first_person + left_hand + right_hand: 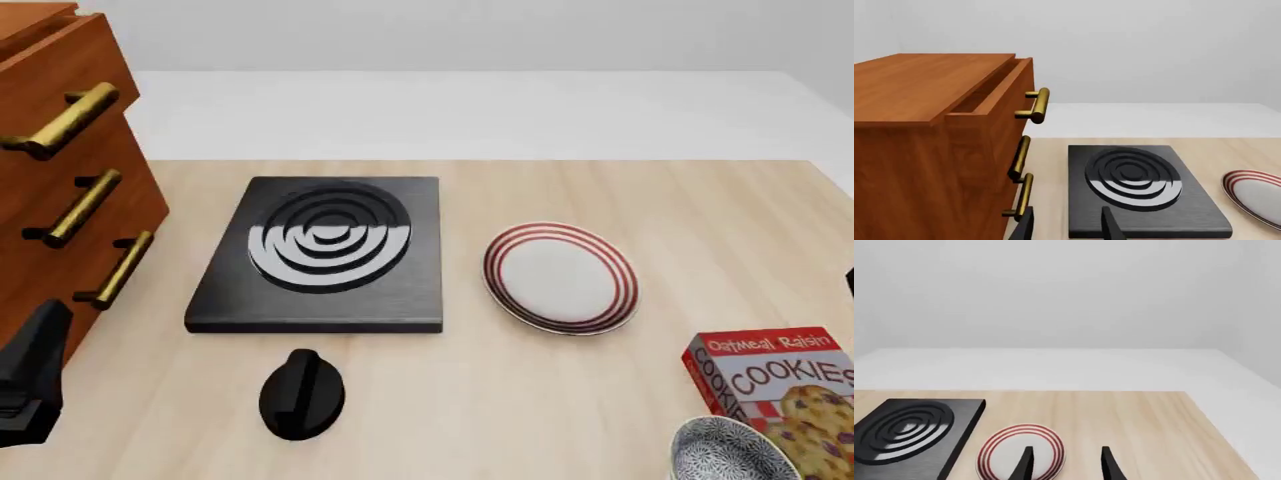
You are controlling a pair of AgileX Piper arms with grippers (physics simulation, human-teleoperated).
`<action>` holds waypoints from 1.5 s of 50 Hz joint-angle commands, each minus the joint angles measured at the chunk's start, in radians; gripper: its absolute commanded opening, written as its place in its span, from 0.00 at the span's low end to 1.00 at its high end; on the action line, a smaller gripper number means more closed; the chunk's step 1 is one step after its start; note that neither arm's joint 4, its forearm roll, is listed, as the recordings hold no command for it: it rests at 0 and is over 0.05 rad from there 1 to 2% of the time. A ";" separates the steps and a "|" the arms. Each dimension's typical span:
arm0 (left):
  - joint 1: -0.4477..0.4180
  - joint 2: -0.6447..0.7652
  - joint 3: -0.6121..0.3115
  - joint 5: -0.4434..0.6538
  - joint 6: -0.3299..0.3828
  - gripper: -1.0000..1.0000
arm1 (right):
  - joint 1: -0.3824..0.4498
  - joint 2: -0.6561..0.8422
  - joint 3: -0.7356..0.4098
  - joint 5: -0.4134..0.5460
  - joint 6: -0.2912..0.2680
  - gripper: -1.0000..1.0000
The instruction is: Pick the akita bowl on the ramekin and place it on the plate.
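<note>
Both grippers — left gripper (1066,227) and right gripper (1065,465) — are spread and empty; the akita bowl (731,450) sits at the table's near right edge, well apart from the bare plate (561,276) — nothing yet done.

My two arms: black, plain, barely in frame

On my left wrist feed I see only the left gripper (1066,225): two matte black fingers (1111,226), thin and tapering to points, rising from the bottom edge. My right gripper (1065,465) looks the same at the bottom of its feed, two slim black blades. In the front view, a dark, angular black block of the left arm (32,375) fills the lower left corner; I make out no cables, screws or markings.
</note>
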 commanded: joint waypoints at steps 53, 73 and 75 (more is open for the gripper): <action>0.000 0.000 0.000 0.000 0.000 1.00 | 0.600 0.517 -0.621 0.986 -0.235 1.00; 0.000 0.000 0.000 0.000 0.000 1.00 | 0.665 0.598 -0.525 0.990 -0.215 1.00; 0.000 0.000 0.000 0.000 0.000 1.00 | 0.648 0.608 -0.516 0.990 -0.232 1.00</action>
